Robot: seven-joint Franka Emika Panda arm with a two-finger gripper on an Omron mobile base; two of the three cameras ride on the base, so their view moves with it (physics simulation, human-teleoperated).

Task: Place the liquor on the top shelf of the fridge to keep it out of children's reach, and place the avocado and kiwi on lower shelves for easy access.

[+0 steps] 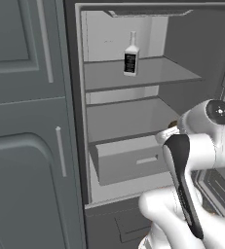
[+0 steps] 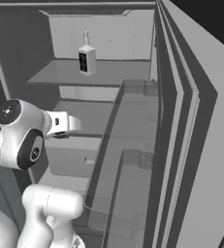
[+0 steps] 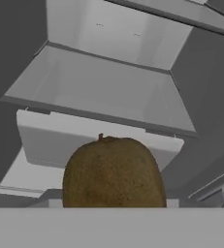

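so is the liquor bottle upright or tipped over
Upright. The liquor stands on its base on the top shelf of the fridge, neck and cap pointing straight up in both base views.

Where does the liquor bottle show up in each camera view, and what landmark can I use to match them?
Left base view: the liquor stands upright on the top shelf of the fridge, upper centre.
Right base view: the liquor is at upper left, on the same shelf.
Hand view: a kiwi sits close to the camera, before a lower shelf.
Shared landmark: the drawer below the shelves.
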